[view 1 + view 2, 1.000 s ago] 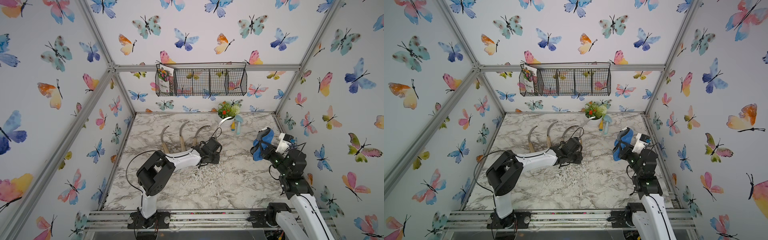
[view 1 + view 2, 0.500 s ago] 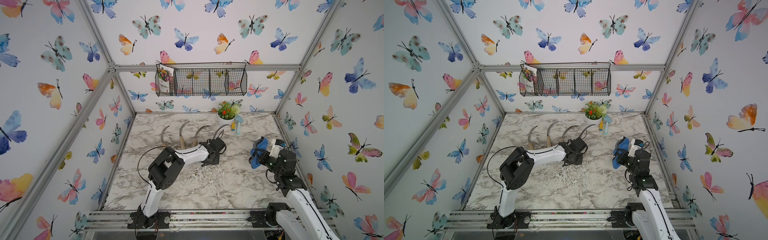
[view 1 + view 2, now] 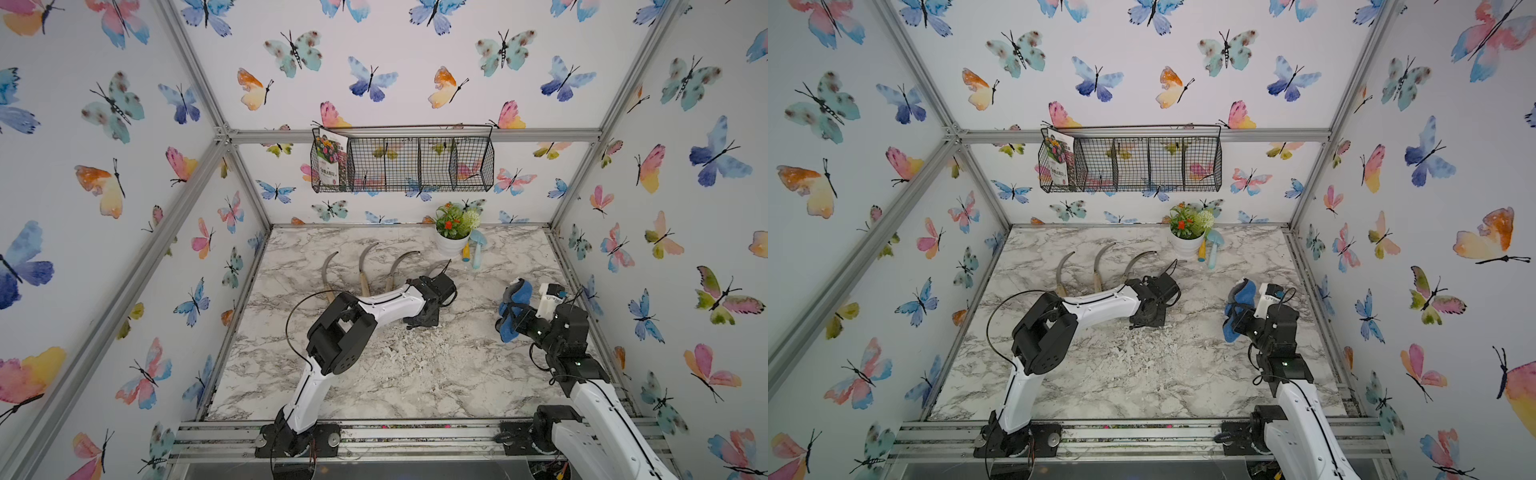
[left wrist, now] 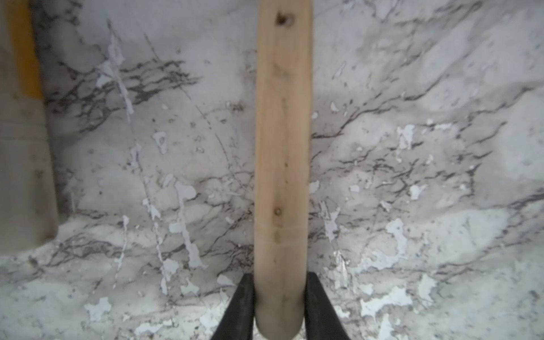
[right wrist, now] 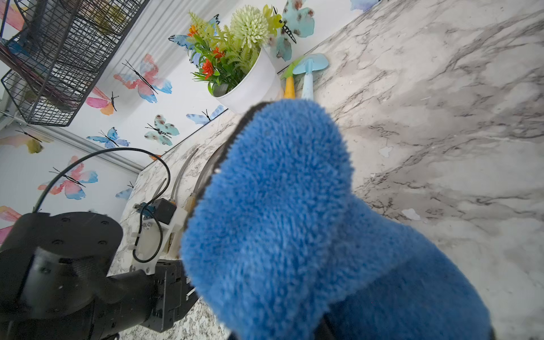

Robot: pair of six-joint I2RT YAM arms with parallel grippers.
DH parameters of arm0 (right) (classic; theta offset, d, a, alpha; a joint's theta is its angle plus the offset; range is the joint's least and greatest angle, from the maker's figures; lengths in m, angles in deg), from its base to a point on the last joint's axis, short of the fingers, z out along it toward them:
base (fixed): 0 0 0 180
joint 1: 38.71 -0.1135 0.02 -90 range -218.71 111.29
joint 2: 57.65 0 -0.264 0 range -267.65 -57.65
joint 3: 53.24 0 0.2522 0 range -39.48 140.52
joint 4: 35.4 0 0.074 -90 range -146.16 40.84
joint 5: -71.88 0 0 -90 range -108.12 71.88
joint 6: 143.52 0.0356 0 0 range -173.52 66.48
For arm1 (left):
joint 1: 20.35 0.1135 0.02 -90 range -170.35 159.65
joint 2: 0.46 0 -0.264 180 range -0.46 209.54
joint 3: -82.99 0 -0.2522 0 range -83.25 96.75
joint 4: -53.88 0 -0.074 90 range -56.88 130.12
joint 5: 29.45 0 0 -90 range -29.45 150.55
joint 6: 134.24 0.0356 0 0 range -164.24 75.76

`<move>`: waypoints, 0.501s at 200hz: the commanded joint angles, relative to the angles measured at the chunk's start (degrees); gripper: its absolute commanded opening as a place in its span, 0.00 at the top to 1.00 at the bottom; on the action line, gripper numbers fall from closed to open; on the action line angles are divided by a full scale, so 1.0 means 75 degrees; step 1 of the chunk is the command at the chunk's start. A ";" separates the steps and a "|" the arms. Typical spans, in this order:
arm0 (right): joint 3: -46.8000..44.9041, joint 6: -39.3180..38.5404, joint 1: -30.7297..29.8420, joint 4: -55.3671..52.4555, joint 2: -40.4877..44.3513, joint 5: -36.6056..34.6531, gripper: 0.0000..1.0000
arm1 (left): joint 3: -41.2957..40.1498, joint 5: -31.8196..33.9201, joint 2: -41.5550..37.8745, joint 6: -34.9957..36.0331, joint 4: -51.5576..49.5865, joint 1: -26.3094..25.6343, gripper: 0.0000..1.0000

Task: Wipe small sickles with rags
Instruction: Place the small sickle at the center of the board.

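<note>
Progress hard to score (blade cleanliness unreadable): four sickles (image 3: 364, 286) lie fanned on marble table (image 3: 374, 386), left gripper (image 4: 279, 282) straddles the rightmost one's handle (image 4: 281, 132), clamped or slack I cannot tell, right gripper (image 3: 515, 316) pinches blue rag (image 5: 279, 206) aloft, well apart from blades, so no wiping underway.

The left hand (image 4: 279, 276) has swung the fourth sickle (image 4: 282, 147) down toward the table (image 4: 412, 176); the rag (image 3: 513, 307) has sunk lower
</note>
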 commanded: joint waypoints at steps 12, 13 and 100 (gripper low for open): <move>-0.0136 -0.0067 0.0017 0.0446 -0.0148 0.0120 0.98 | 0.0091 0.0064 0.0480 0.0361 -0.0429 0.0036 0.66; -0.0137 -0.0067 0.0017 0.0446 -0.0154 0.0118 0.98 | 0.0101 0.0063 0.0489 0.0367 -0.0427 0.0036 0.66; -0.0241 -0.0011 0.0017 0.0459 0.0015 0.0005 0.98 | 0.0154 0.0192 0.0448 0.1296 0.0125 0.0032 0.77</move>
